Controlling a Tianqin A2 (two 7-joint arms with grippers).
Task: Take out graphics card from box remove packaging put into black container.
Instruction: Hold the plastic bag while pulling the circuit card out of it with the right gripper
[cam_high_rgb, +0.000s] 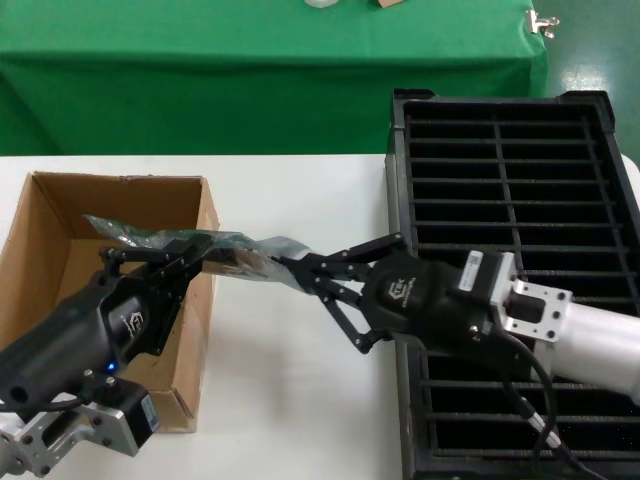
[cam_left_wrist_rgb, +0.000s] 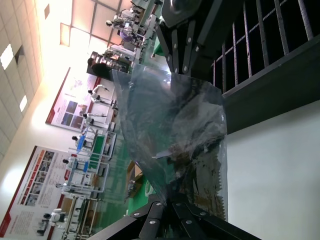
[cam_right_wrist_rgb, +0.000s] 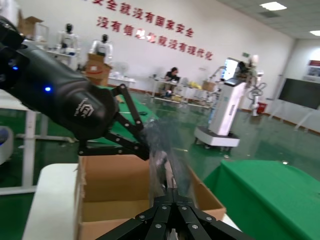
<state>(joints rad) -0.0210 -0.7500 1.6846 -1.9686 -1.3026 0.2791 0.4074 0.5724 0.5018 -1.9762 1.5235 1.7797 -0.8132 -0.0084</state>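
A: Progress? The antistatic bag (cam_high_rgb: 225, 248) is up out of the cardboard box (cam_high_rgb: 60, 270), stretched in the air between the two tools. The graphics card (cam_high_rgb: 232, 257) is inside it, not out.

B: Agreed. So lifting out is done; unbagging and slotting into the black crate (cam_high_rgb: 520, 180) are left. None of the crate's visible slots has a card in it.

A: Left tool (cam_high_rgb: 190, 252) is clenched on the bag's box-side end, over the box's right wall. Right tool (cam_high_rgb: 298, 270) is clamped on the opposite end, just off the crate's edge, above the white desk (cam_high_rgb: 290, 400).

B: Both gripping the bag, then. Is either pinching the card through the plastic?

A: Probably the left one, since the dark shape sits right at its fingertips, but the head view is too cluttered there to be sure.

B: What do the wrist views add?

A: Left wrist view looks along the bag (cam_left_wrist_rgb: 175, 145) toward the right tool: you see a dark board outline and gold specks through the film, the card (cam_left_wrist_rgb: 200, 175) lying close to the left tool's own end. The head view doesn't give that.

B: Right wrist view?

A: It shows the bag (cam_right_wrist_rgb: 167, 165) edge-on rising from the right tool (cam_right_wrist_rgb: 171, 192) toward the left tool (cam_right_wrist_rgb: 145, 150), with the box (cam_right_wrist_rgb: 115, 185) open below and nothing visible in the part of it that shows. No crate there; only the head and left wrist views show it.
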